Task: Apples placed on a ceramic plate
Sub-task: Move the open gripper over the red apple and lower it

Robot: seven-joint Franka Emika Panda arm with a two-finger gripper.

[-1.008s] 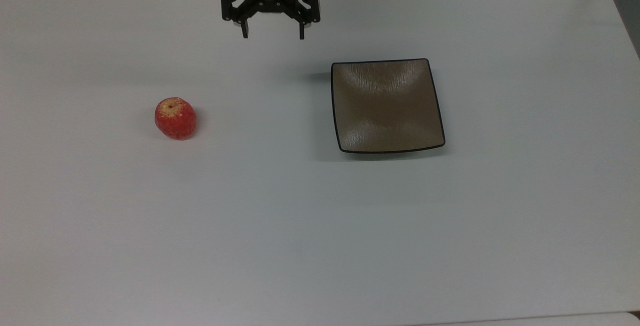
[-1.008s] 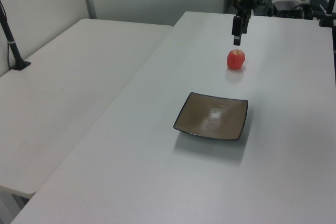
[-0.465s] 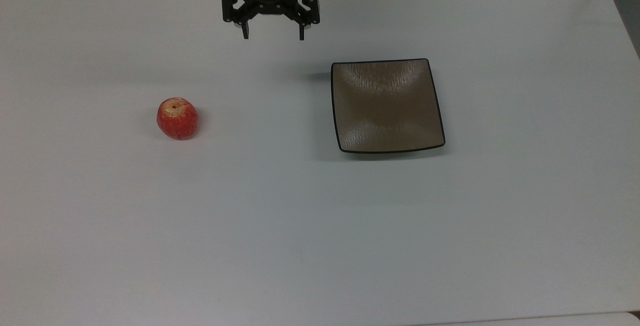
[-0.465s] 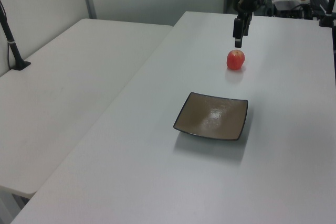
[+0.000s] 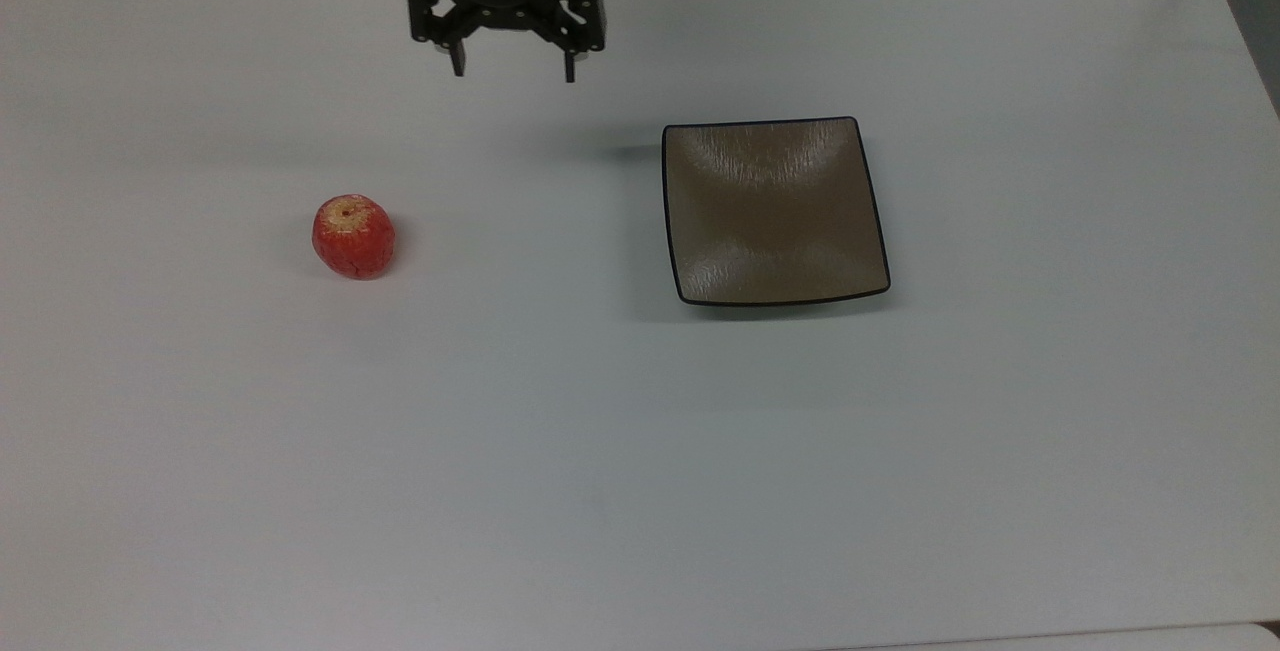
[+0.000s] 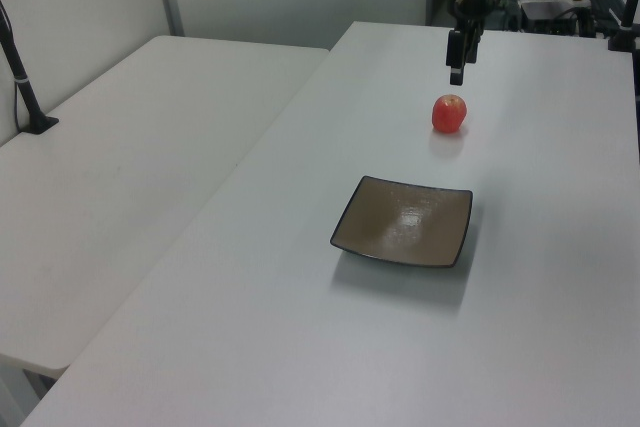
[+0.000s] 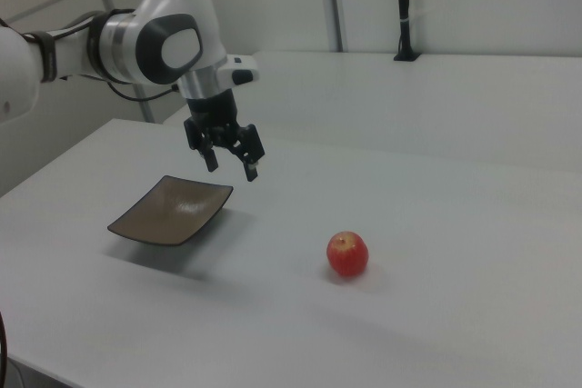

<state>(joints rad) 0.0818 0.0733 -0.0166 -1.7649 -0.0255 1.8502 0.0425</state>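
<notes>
Top view: you see the gripper [image 5: 513, 73] at the far edge of the white table [image 5: 600, 451], its two black fingers pointing down and spread well apart with nothing between them. The apple [image 5: 353, 237] sits on the bare table toward the top view's left, stem dimple up, well apart from the gripper. The ceramic plate [image 5: 772, 211] lies toward the top view's right, square and brown with a thin dark rim, and holds nothing. The gripper stands between apple and plate across the table's width, but farther back than both.

Right view: you see the white arm [image 7: 150, 38] reach in from the right view's left, bend at the wrist, and carry the gripper [image 7: 233, 168] hanging above the table, clear of its surface, near the plate's [image 7: 168, 211] far corner. The fingers point down and slightly toward the apple [image 7: 347, 254], which rests well to the right view's right of the plate.

Left view: the gripper [image 6: 456, 75] appears just above the apple [image 6: 449, 113] in the picture, with the plate [image 6: 403, 220] nearer to you.
</notes>
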